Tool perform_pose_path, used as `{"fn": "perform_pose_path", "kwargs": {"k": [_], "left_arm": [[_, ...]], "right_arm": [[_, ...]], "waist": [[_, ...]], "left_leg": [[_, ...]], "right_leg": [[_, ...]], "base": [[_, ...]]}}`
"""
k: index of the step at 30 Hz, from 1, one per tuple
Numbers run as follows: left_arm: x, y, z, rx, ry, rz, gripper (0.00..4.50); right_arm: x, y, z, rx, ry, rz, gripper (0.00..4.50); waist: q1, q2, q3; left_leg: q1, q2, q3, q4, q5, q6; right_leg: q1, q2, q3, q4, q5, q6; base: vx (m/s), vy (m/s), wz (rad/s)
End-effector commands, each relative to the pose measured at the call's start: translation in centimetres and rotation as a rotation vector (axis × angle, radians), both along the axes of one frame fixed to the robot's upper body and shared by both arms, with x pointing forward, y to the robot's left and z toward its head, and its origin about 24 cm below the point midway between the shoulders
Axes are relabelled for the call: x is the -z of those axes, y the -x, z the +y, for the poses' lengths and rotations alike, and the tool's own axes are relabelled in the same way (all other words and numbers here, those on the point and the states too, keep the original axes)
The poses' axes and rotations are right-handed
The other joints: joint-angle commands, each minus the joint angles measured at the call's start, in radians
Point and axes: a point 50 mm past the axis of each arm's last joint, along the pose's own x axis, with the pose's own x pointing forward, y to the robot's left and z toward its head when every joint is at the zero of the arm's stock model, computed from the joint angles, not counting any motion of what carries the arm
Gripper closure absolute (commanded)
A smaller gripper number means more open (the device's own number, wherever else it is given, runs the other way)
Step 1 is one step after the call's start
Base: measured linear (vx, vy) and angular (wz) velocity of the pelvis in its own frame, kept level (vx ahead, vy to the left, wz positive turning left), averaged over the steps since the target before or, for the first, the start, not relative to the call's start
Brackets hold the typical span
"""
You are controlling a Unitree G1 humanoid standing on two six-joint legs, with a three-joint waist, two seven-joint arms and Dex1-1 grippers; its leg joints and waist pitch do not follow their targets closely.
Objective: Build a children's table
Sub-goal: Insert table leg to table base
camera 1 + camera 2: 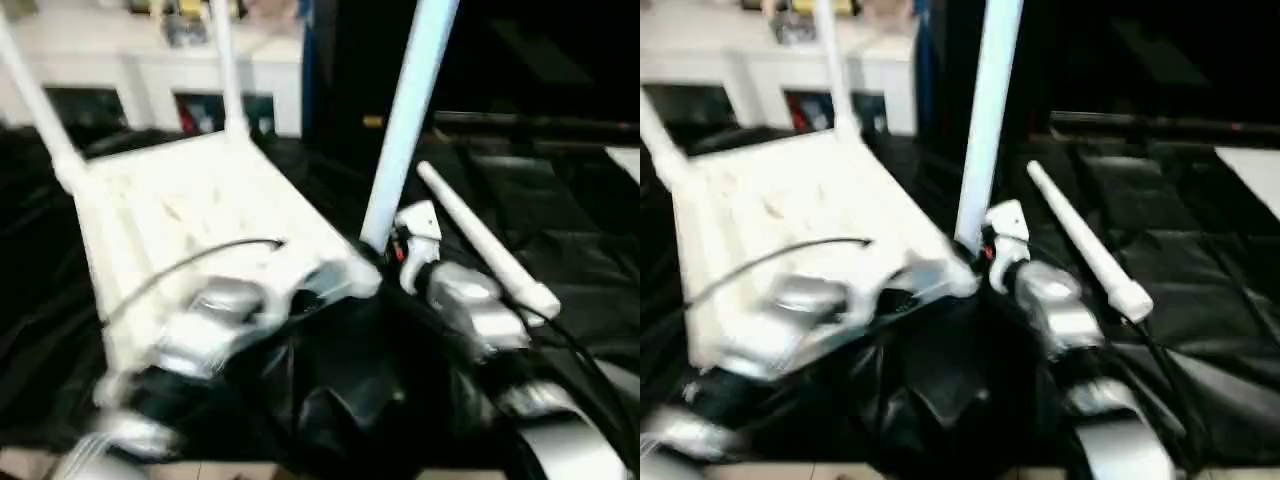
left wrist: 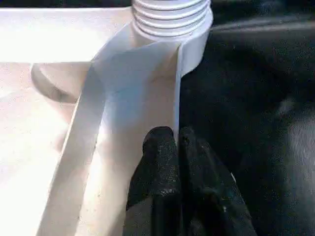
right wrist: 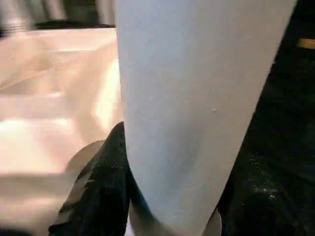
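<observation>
Table top [image 1: 190,215] inverted on black sheet [image 1: 560,240]; three legs upright in corner sockets. Fourth leg [image 1: 485,245] loose beside, not yet fitted. Left gripper [image 2: 175,142] clenched against top's rim; right gripper [image 3: 162,187] grasping near leg [image 1: 405,120].

Two silver, rounded forearms [image 1: 205,325] are showing black joint sections, a thin dark cable [image 1: 190,262] is arching over the left one, and each gripper's fingers [image 2: 162,167] are looking matte black.
</observation>
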Motion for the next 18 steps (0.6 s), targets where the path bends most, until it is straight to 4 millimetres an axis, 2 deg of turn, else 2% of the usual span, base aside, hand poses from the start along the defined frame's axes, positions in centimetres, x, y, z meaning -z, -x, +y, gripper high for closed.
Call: {"fn": "perform_pose_path", "kwargs": {"k": [1, 2, 3, 4, 5, 6, 7, 8, 9, 10, 12, 14, 15, 18], "left_arm": [[-1.5, -0.4, -1.9, 0.045, 0.036, -0.055, 4.50], [-1.5, -0.5, -1.9, 0.034, 0.031, -0.054, 4.50], [-1.5, -0.7, -1.8, 0.030, 0.022, -0.056, 4.50], [-1.5, -0.8, -1.7, 0.027, 0.013, -0.058, 4.50], [-1.5, -0.8, -1.6, 0.026, 0.008, -0.057, 4.50], [-1.5, -0.9, -1.4, 0.020, 0.003, -0.056, 4.50], [-1.5, -0.9, -1.3, 0.016, 0.001, -0.056, 4.50], [-1.5, -0.9, -1.2, 0.001, -0.005, -0.055, 4.50], [-1.5, -1.0, -1.1, -0.009, -0.009, -0.054, 4.50], [-1.5, -1.1, -0.8, -0.026, -0.017, -0.056, 4.50], [-1.5, -1.2, -0.6, -0.038, -0.022, -0.058, 4.50], [-1.5, -1.3, -0.4, -0.046, -0.022, -0.057, 4.50], [-1.5, -1.3, -0.4, -0.047, -0.021, -0.057, 4.50], [-1.7, -1.2, -0.3, -0.017, 0.001, -0.067, 4.50]], "right_arm": [[4.1, 1.8, 1.0, -0.001, 0.052, 0.192, 2.62], [4.2, 1.8, 1.3, -0.001, 0.058, 0.200, 2.62], [4.2, 1.8, 1.5, -0.006, 0.068, 0.205, 2.62], [4.3, 1.8, 1.8, -0.011, 0.076, 0.208, 2.62], [4.2, 1.8, 2.0, -0.015, 0.086, 0.205, 2.62], [4.1, 1.8, 2.2, -0.020, 0.095, 0.199, 2.62], [4.1, 1.7, 2.3, -0.022, 0.098, 0.196, 2.62], [4.0, 1.6, 2.5, -0.025, 0.113, 0.183, 2.62], [4.0, 1.6, 2.6, -0.026, 0.122, 0.174, 2.62], [3.9, 1.5, 2.8, -0.034, 0.116, 0.167, 2.62], [3.8, 1.5, 3.1, -0.043, 0.104, 0.164, 2.62], [3.8, 1.6, 3.2, -0.062, 0.115, 0.164, 2.62], [3.9, 1.6, 3.2, -0.067, 0.117, 0.163, 2.62], [4.0, 1.8, 3.3, -0.092, 0.123, 0.168, 2.62]], "waist": [[0.012, -0.005, -0.040], [0.026, 0.038, -0.065], [0.006, 0.027, -0.069], [0.003, 0.033, -0.067], [-0.003, 0.039, -0.062], [-0.009, 0.036, -0.052], [-0.010, 0.032, -0.052], [-0.011, 0.029, -0.051], [-0.011, 0.031, -0.052], [-0.011, 0.025, -0.053], [-0.009, 0.024, -0.054], [-0.009, 0.025, -0.051], [-0.010, 0.023, -0.051], [-0.014, 0.019, -0.052]], "left_leg": [[-0.057, 0.008, -0.064, 0.001, -0.101, -0.003], [-0.052, 0.042, -0.071, -0.091, -0.080, -0.038], [-0.009, 0.069, -0.070, -0.113, -0.152, -0.020], [-0.005, 0.069, -0.063, -0.116, -0.187, -0.015], [-0.002, 0.070, -0.055, -0.124, -0.271, -0.007], [-0.004, 0.064, -0.051, -0.125, -0.366, -0.017], [-0.002, 0.061, -0.050, -0.125, -0.395, -0.022], [-0.003, 0.058, -0.052, -0.123, -0.410, -0.025], [-0.003, 0.057, -0.052, -0.123, -0.407, -0.026], [0.000, 0.053, -0.049, -0.123, -0.381, -0.022], [-0.001, 0.054, -0.047, -0.128, -0.342, -0.011], [0.000, 0.056, -0.046, -0.130, -0.342, -0.012], [-0.004, 0.057, -0.048, -0.133, -0.348, -0.014], [-0.005, 0.062, -0.049, -0.138, -0.358, -0.014]], "right_leg": [[0.065, -0.177, 0.092, -0.199, -0.888, -0.016], [0.073, -0.108, 0.040, -0.159, -0.555, -0.056], [0.033, -0.059, 0.029, -0.128, -0.274, -0.116], [0.035, -0.057, 0.028, -0.127, -0.208, -0.151], [0.034, -0.065, 0.027, -0.139, -0.218, -0.196], [0.031, -0.069, 0.021, -0.156, -0.354, -0.180], [0.029, -0.072, 0.020, -0.164, -0.414, -0.163], [0.028, -0.078, 0.017, -0.175, -0.501, -0.124], [0.027, -0.081, 0.016, -0.179, -0.528, -0.109], [0.026, -0.083, 0.011, -0.193, -0.573, -0.074], [0.027, -0.082, 0.008, -0.199, -0.563, -0.065], [0.024, -0.081, 0.007, -0.200, -0.563, -0.063], [0.026, -0.081, 0.006, -0.199, -0.563, -0.061], [0.026, -0.082, 0.008, -0.198, -0.546, -0.064]], "base": [[0.076, -0.035, -0.47], [0.073, 0.023, -0.27], [0.073, 0.023, -0.27], [-0.019, -0.008, 0.21], [0.000, 0.000, 0.00], [0.000, 0.000, 0.00], [0.000, 0.000, 0.00], [0.000, 0.000, 0.00], [0.000, 0.000, 0.00], [0.000, 0.000, 0.00], [0.000, 0.000, 0.00], [0.000, 0.000, 0.00], [0.000, 0.000, 0.00], [0.000, 0.000, 0.00]]}}
